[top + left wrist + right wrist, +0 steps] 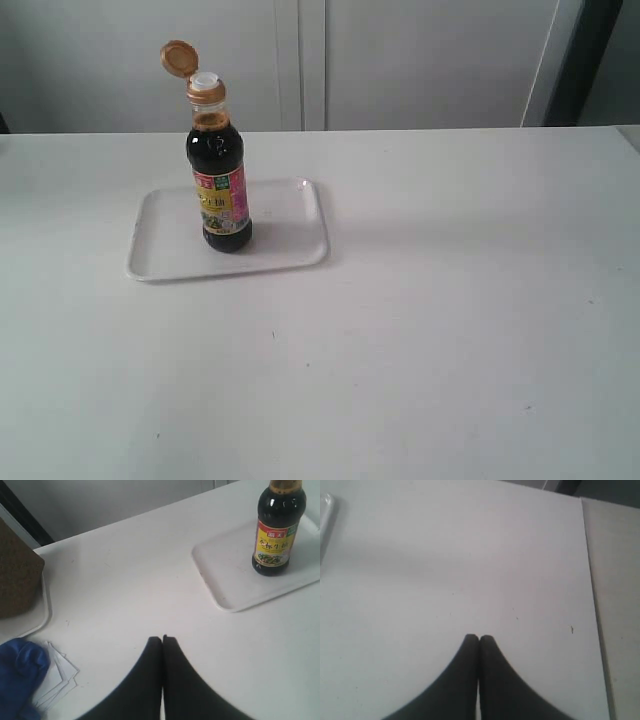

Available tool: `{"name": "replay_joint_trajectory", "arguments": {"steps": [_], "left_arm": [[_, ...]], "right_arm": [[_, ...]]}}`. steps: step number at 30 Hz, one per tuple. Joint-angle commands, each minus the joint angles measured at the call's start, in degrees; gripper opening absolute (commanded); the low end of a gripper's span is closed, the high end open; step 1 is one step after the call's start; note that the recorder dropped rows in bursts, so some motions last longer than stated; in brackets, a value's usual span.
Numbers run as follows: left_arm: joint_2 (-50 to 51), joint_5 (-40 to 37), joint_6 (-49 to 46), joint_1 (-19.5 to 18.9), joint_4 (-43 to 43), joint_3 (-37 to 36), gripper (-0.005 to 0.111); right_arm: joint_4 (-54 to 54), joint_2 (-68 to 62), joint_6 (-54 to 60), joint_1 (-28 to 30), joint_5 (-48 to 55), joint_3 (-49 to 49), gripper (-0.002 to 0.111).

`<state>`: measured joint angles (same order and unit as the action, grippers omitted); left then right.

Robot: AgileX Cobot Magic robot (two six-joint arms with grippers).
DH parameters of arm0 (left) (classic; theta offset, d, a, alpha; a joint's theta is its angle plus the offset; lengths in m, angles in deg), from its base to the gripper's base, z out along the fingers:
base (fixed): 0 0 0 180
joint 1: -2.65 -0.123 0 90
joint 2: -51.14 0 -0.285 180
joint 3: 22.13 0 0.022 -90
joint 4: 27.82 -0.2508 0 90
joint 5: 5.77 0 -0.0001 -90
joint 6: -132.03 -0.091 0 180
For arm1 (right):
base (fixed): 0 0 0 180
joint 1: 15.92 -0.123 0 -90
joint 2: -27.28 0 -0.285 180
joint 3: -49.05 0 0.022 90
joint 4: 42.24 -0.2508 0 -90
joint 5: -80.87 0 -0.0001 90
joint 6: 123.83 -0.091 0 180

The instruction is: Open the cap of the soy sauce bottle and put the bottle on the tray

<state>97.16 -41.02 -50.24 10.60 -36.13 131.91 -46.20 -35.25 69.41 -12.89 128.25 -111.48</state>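
I am seeing my left hand and right hand both hanging over the bare white table, fingers pressed together and holding nothing. Farther off, the soy sauce bottle is standing upright on the white tray, its orange cap flipped open above the white spout.

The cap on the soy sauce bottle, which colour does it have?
Copper-orange; the cap is flipped open above a white spout, clearest in the exterior view.

Soy sauce bottle upright on tray, left tool pressed closed, well apart, above table
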Motion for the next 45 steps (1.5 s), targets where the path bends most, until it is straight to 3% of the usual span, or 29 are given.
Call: {"name": "replay_joint_trajectory", "arguments": {"steps": [1, 9, 17, 22, 30, 45], "left_arm": [[-5.0, 3.5, 0.5, 0.1, 1.0, -4.0, 0.000], [-14.0, 9.2, 2.7, 0.1, 1.1, -10.7, 0.000], [-21.5, 10.0, 3.2, 0.1, 1.4, -15.1, 0.000], [-28.4, 10.9, 3.9, 0.1, 4.1, -20.1, 0.000], [-37.9, 11.3, 3.9, 0.1, 7.4, -22.1, 0.000], [-38.2, 11.1, 3.6, 0.1, 7.9, -22.7, 0.000]], "right_arm": [[-1.0, 4.8, -0.2, 0.4, -8.3, 5.2, 0.000], [-1.8, 12.8, 0.0, 0.4, -17.2, 13.3, 0.000], [-2.2, 20.5, 0.0, 0.3, -19.6, 17.8, 0.000], [-4.6, 26.3, 0.0, 0.3, -26.0, 24.3, 0.000], [-4.4, 31.2, 0.4, 0.3, -33.2, 33.6, 0.000], [-4.5, 32.0, 0.4, 0.3, -32.1, 34.3, 0.000]]}}
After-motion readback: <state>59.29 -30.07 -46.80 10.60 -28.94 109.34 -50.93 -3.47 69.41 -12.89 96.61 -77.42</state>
